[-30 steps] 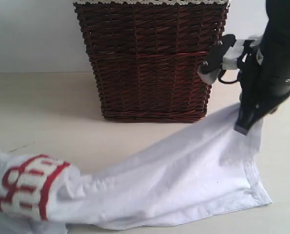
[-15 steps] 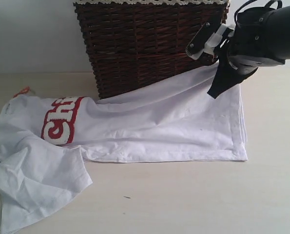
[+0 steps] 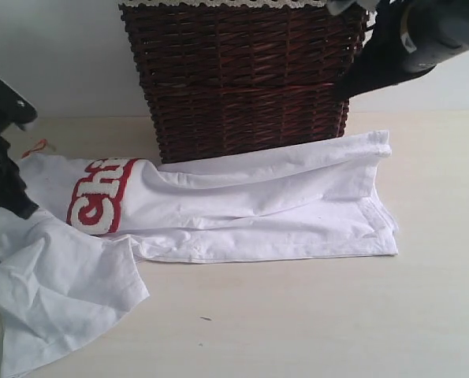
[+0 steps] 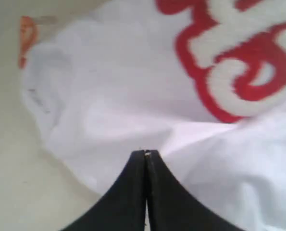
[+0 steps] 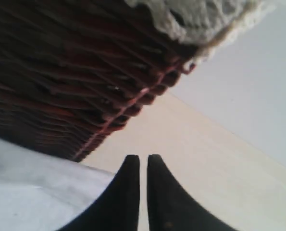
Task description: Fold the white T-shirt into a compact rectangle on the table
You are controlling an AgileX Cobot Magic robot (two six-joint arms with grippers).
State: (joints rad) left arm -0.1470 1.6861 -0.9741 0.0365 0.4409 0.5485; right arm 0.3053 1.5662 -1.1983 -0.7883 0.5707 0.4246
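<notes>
The white T-shirt [image 3: 258, 213] lies spread across the table [image 3: 297, 315] in front of the basket, its red-outlined letters [image 3: 100, 201] to the left and a loose sleeve part crumpled at the front left. Its right hem lies folded back over itself. My left gripper [image 3: 25, 211] stands at the shirt's left edge; in the left wrist view it [image 4: 146, 153] is shut well above the white cloth [image 4: 109, 96], near the letters [image 4: 229, 62], with nothing seen between the tips. My right gripper [image 3: 340, 93] hangs up by the basket's right corner, shut [image 5: 142, 158] and empty, clear of the shirt [image 5: 37, 192].
A tall dark brown wicker basket [image 3: 242, 79] with a lace rim [image 5: 195, 19] stands at the back, touching the shirt's far edge. An orange tag [image 3: 35, 147] pokes out at the shirt's far left. Bare tabletop [image 5: 205, 159] lies to the right and front.
My right gripper let go of the shirt's right hem and rose beside the basket; the hem dropped onto the table. My left arm came into view at the left.
</notes>
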